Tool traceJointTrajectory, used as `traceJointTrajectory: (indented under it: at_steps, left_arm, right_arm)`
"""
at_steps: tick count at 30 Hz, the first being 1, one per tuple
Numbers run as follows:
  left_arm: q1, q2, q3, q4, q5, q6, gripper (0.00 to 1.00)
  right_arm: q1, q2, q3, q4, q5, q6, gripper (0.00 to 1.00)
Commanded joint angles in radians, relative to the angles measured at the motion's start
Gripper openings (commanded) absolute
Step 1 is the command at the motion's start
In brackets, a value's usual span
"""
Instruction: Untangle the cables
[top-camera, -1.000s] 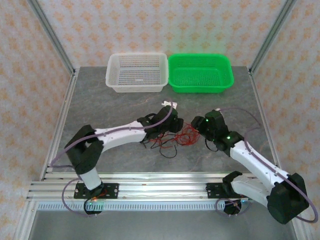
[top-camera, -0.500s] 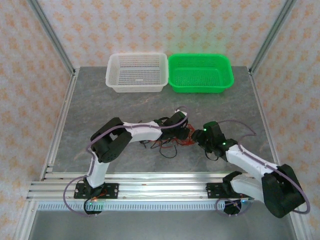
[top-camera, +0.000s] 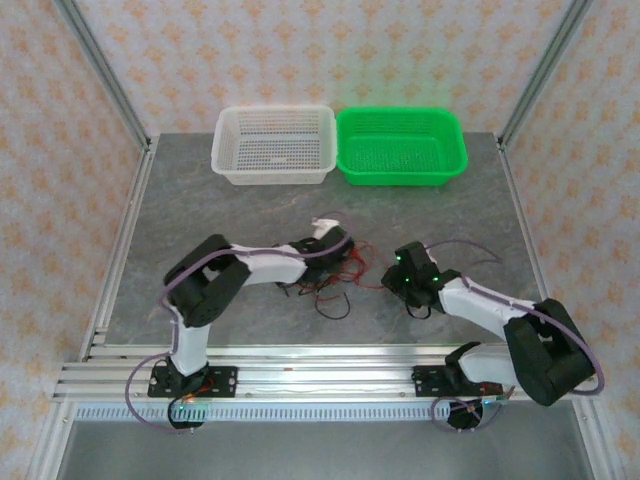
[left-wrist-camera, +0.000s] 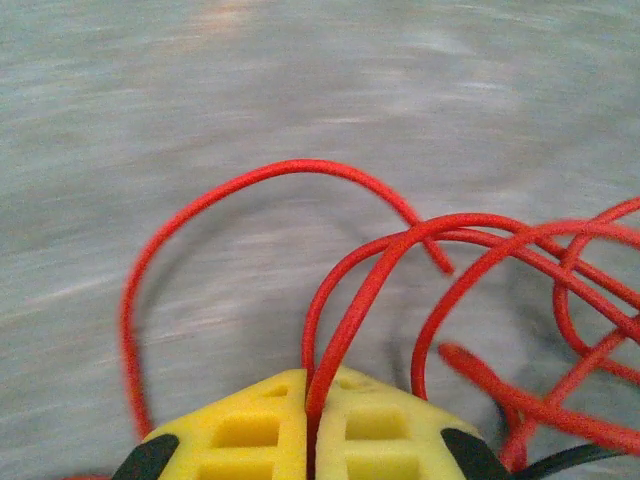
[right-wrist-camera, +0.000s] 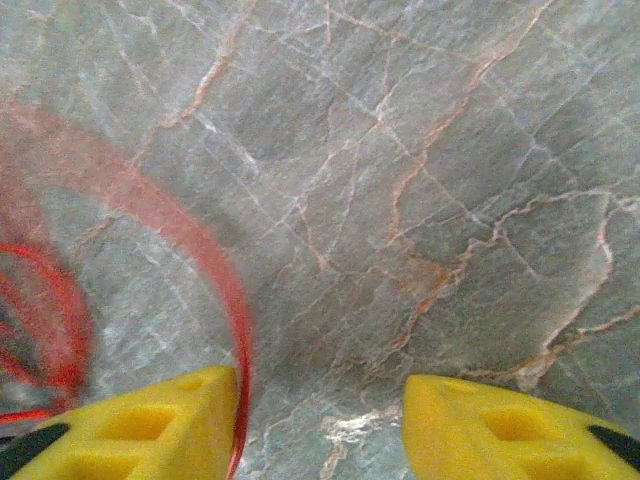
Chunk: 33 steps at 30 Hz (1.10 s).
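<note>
Left wrist shows left pincer clamped on a red cable running straight ahead; right pincer gapes empty.

Red and black cables, grey veined table, green basket.

My overhead feed looks down on a grey, stone-patterned bench with faint pale veins. Three walls close it in: a back wall, a left wall and a right wall. All are papered cream with a small repeating orange-pink floral motif. Silver aluminium posts rise from the two back corners, one on the left and one on the right, leaning outward in my view. A ribbed aluminium rail runs along the near edge. The light is soft and even, casting weak shadows. In my right wrist feed the same stone looks grey-green with fine white and rust-coloured cracks. In my left wrist feed it blurs into grey streaks.
</note>
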Motion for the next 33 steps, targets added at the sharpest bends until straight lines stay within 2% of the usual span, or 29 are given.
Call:
traceJointTrajectory:
  at_steps: [1,4,9,15,18,23,28,33]
  left_arm:
    - [0.065,-0.138,-0.098,-0.061,-0.106,-0.14,0.0]
    - [0.069,-0.236,-0.136,-0.057,-0.095,-0.156,0.0]
    - [0.069,-0.356,-0.141,-0.096,-0.08,-0.175,0.0]
    - [0.069,-0.487,-0.116,-0.207,-0.086,-0.179,0.0]
    - [0.069,-0.539,-0.09,-0.299,-0.085,-0.178,0.0]
    - [0.069,-0.608,-0.07,-0.417,-0.071,-0.177,0.0]
    - [0.069,-0.64,-0.079,-0.486,-0.081,-0.194,0.0]
    - [0.076,-0.666,-0.118,-0.552,-0.14,-0.233,0.0]
  right_arm:
    - [0.072,0.17,0.035,0.328,-0.131,0.003,0.43]
    - [0.096,0.216,0.09,0.333,-0.14,-0.009,0.36]
    - [0.114,0.242,0.168,0.327,-0.161,-0.029,0.31]
    - [0.135,0.228,0.214,0.301,-0.177,-0.047,0.07]
    - [0.138,0.209,0.216,0.298,-0.185,-0.05,0.01]
    - [0.156,0.179,0.244,0.297,-0.237,-0.08,0.0]
    - [0.257,0.208,0.352,0.266,-0.291,-0.134,0.02]
    - [0.352,0.263,0.437,0.275,-0.291,-0.131,0.05]
